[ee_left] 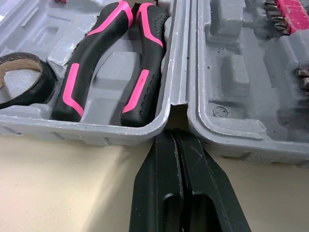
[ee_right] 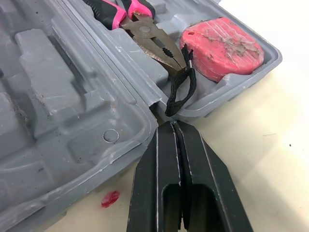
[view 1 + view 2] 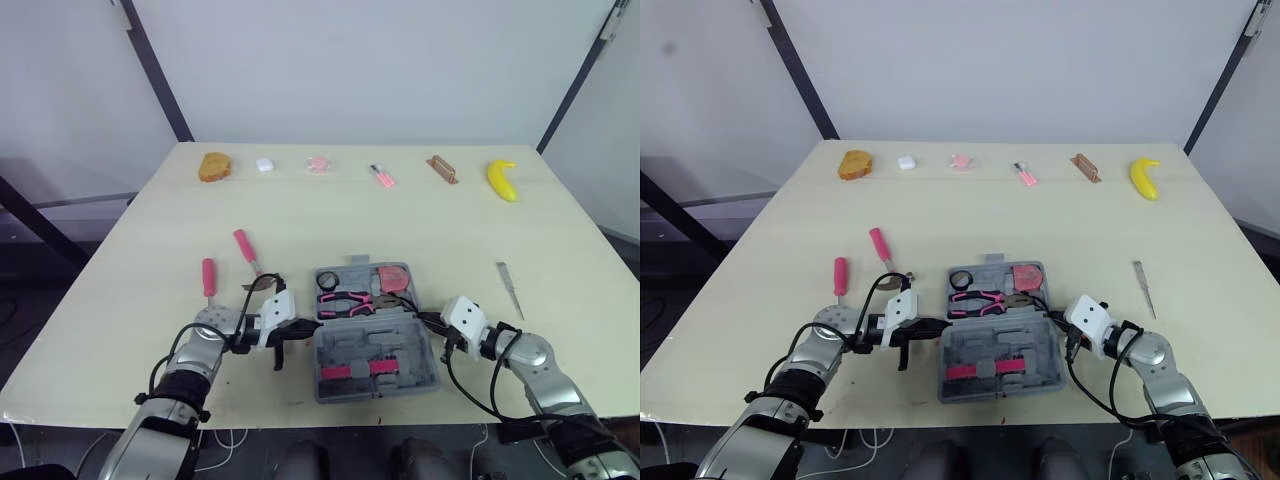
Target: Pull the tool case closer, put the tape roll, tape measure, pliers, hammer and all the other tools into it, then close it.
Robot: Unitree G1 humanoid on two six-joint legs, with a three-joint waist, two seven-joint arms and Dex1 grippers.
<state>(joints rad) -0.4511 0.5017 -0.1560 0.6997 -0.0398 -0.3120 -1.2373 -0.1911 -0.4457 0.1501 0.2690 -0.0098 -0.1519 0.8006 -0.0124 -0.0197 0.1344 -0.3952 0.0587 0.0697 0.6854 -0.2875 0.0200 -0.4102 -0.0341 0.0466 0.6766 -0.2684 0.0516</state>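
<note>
"Where is the tool case?"

"On the bench (image 3: 420,225), near its front edge and between my two arms. The tool case (image 3: 400,350) lies wide open, both grey halves flat. The half nearer me carries rows of pink bits."

"What is inside?"

"In the far half, the tape roll (image 1: 46,82) sits at the left end. The pliers (image 1: 91,60), with pink-and-black handles, lie beside it. The red tape measure (image 2: 222,48) is at the right end, its black strap looped by the pliers' nose."

"And your jaws?"

"My left jaws are pressed flat together and grip nothing. Their tips are at the notch where the two halves meet on the case's left side. My right jaws are the same, closed and empty, at the matching notch on the right side. I cannot tell whether either tip touches the plastic."

"What lies outside the case?"

"A pink-handled tool (image 3: 209,277) and a second pink-handled tool (image 3: 245,250) lie on the bench left of the case, apart from it. A slim metal tool (image 3: 510,288) lies well off to the right. Along the far edge, a banana (image 3: 502,180) sits at the right end of a row of small items."
</note>
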